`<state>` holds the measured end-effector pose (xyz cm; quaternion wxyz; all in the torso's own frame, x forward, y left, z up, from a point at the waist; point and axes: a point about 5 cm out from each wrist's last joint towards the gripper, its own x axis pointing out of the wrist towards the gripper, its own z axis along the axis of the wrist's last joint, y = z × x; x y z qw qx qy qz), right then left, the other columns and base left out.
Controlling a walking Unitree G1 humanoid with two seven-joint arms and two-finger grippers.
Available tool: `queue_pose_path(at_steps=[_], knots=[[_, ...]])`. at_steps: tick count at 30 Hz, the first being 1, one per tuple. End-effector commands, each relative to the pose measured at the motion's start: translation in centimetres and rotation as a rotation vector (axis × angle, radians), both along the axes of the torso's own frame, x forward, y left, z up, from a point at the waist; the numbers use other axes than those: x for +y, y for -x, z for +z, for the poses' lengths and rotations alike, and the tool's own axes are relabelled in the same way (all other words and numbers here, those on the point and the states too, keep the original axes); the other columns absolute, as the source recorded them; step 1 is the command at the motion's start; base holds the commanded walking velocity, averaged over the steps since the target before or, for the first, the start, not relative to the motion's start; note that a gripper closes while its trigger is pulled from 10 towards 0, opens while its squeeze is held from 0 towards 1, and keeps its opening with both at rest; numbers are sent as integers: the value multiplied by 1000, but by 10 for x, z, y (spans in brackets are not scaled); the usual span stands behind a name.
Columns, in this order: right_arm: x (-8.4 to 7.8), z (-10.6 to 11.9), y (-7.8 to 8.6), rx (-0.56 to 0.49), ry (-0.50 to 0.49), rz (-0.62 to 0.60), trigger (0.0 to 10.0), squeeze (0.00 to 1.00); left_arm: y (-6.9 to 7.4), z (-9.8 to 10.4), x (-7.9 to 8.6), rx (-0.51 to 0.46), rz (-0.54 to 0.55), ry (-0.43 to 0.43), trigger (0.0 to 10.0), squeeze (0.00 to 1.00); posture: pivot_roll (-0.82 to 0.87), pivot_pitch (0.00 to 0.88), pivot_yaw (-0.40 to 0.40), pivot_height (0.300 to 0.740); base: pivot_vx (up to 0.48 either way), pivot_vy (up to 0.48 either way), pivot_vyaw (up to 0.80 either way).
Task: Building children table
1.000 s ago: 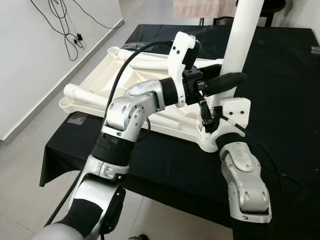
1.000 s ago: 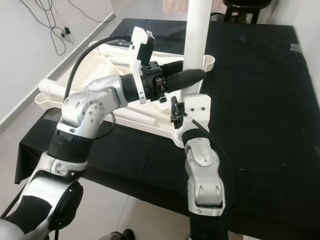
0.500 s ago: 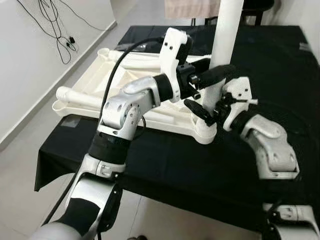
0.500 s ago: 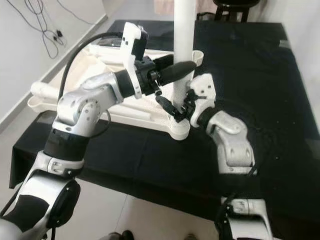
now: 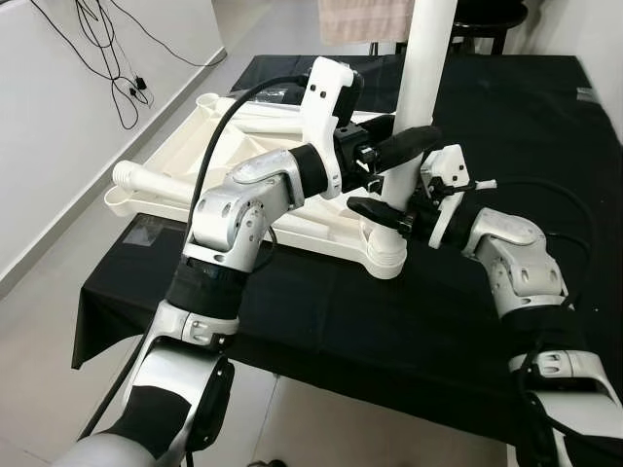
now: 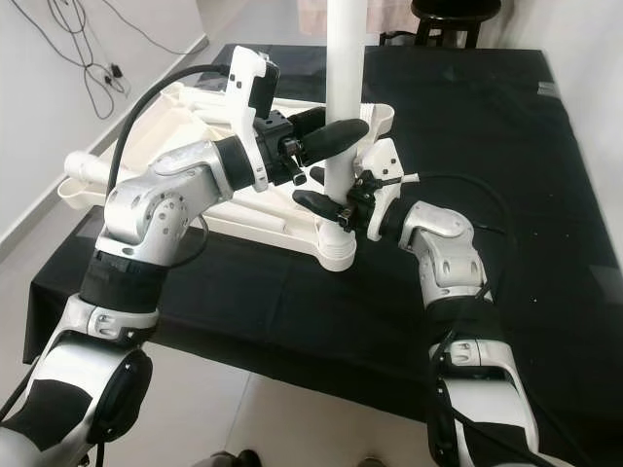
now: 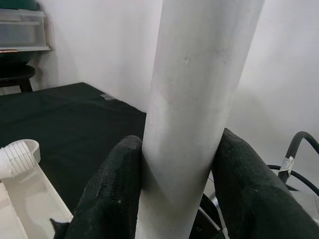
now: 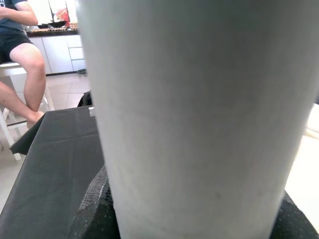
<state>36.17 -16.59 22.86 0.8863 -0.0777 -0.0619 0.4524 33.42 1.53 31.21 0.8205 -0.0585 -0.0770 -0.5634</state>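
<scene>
A white tabletop (image 5: 209,161) lies upside down on the black-covered table. From its near corner socket (image 5: 386,255) a white table leg (image 6: 344,88) stands upright. My left gripper (image 5: 404,146) reaches in from the left and is shut on the leg at mid-height; in the left wrist view both black fingers (image 7: 112,189) press its sides. Lower on the leg, just above the socket, my right gripper (image 5: 383,209) comes in from the right. It is shut on the leg, with its fingers (image 8: 92,214) against both sides.
A second leg (image 5: 161,183) with a threaded end lies along the tabletop's near edge, another (image 5: 273,122) inside it. Black cloth (image 5: 321,311) hangs over the near edge. Cables (image 5: 107,49) trail down the left wall. A person (image 8: 20,59) sits on a stool beyond the table.
My right arm has swung from below the corner socket round to the right, and its gripper now clasps the leg's lower part. My left gripper kept its hold. The camera shifted slightly.
</scene>
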Motion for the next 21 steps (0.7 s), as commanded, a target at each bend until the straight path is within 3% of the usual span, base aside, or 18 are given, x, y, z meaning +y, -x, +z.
queue_pose_path(at_steps=[1,3,4,6,7,8,9,10,11,13,15,16,17,18,20,21], knots=[[19,-2,-2,3,-7,57,0,0,12,-5,-19,30,-107,-6,549,1000,-27,163,96,740,0,0,0],[18,-3,-3,2,-8,57,0,0,10,-6,-18,51,-92,5,549,1000,-28,163,96,740,0,0,0],[17,-6,-3,0,0,44,0,0,8,-6,-18,50,-67,7,10000,1000,-29,164,96,740,0,0,0],[15,-9,-2,2,4,21,0,0,5,-5,-16,48,-35,13,10000,1000,-32,164,95,740,0,0,0],[13,-12,-2,1,10,-3,0,0,3,-3,-14,38,-17,15,10000,314,-34,164,95,740,0,0,0],[13,-12,-2,1,10,-3,0,0,3,-3,-14,38,-17,15,10000,314,-34,164,95,740,0,0,0],[10,-16,-1,5,12,-51,0,0,3,1,-7,33,-2,32,10000,0,-38,166,97,740,0,0,0],[5,-25,4,32,-10,-171,0,0,8,13,12,-9,30,39,10000,0,-42,173,94,740,0,0,0],[5,-25,4,32,-10,-171,0,0,8,13,12,-9,30,39,10000,0,-42,173,94,740,0,0,0],[7,-36,14,73,-25,-257,0,0,22,30,30,-67,43,63,10000,0,-45,182,97,740,0,0,0],[7,-36,14,73,-25,-257,0,0,22,30,30,-67,43,63,10000,0,-45,182,97,740,0,0,0],[13,-49,24,114,10,-332,0,0,33,44,46,-119,66,72,10000,0,-43,186,95,740,0,0,0],[13,-49,24,114,10,-332,0,0,33,44,46,-119,66,72,10000,0,-43,186,95,740,0,0,0],[21,-62,36,175,6,-441,0,0,41,53,65,-158,114,63,10000,0,-36,192,94,740,0,0,0],[21,-62,36,175,6,-441,0,0,41,53,65,-158,114,63,10000,0,-36,192,94,740,0,0,0],[31,-70,48,214,4,-518,0,0,45,53,84,-185,193,19,10000,0,-30,192,95,740,0,0,0]])
